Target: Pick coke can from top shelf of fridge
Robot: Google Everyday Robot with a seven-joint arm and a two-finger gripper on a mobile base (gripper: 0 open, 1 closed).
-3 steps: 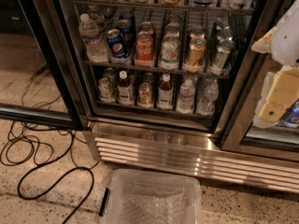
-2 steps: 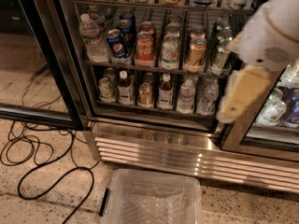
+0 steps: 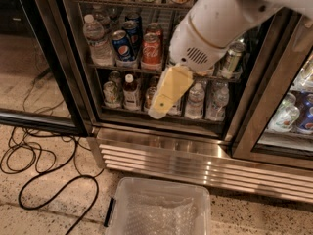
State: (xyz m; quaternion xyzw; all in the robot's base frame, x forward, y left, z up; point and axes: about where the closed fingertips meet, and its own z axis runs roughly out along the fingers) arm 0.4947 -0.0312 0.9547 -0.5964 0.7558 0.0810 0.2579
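The coke can (image 3: 151,50) is a red can standing upright in the fridge (image 3: 73,82), just right of two blue Pepsi cans (image 3: 122,44). It stands on the middle wire rack in view. The top shelf (image 3: 122,3), the uppermost rack in view, carries other cans above it. My white arm (image 3: 215,28) comes in from the upper right across the fridge front. My gripper (image 3: 162,99), tan and pointing down-left, hangs in front of the lower rack's bottles, below and a little right of the coke can, apart from it. The arm hides the cans to the right of the coke can.
A clear plastic bin (image 3: 156,209) sits on the floor in front of the steel base grille (image 3: 195,163). Black cables (image 3: 39,165) loop over the floor at the left. The open glass door (image 3: 44,58) stands at the left. A second cooler door (image 3: 288,116) is at the right.
My arm has swung from the right edge leftward across the fridge front, and the gripper now hangs before the lower bottles. The cans and the view have not moved.
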